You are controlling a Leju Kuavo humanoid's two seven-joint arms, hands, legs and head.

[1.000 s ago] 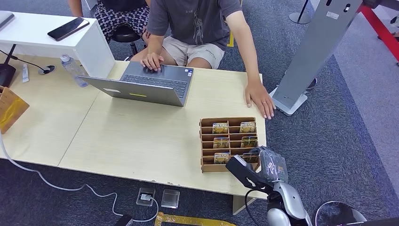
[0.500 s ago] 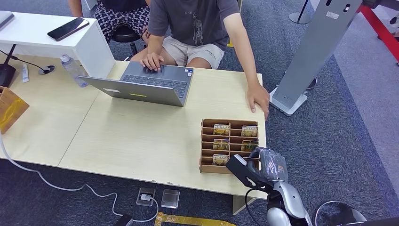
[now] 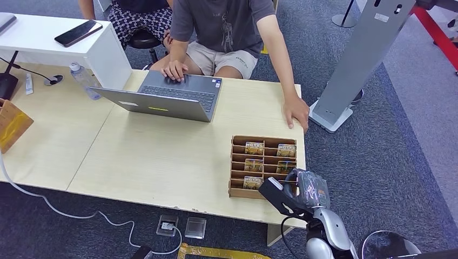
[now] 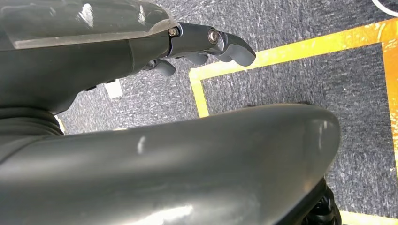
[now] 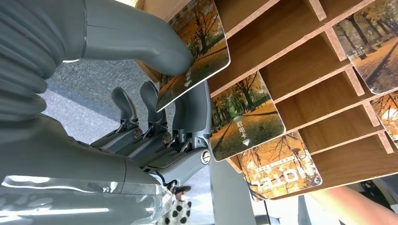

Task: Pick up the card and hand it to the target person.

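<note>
Between the thumb and fingers of the right hand (image 5: 155, 93) sits a card (image 5: 197, 51), pinched at the wooden rack (image 3: 237, 162). Draw it straight out of its slot, keeping the pinch firm. Left hand (image 4: 187, 44) hangs empty, fingers loosely apart.

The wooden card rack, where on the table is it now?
In the head view the wooden card rack stands at the table's near right corner, just in front of the right robot hand and below the person's hand.
</note>
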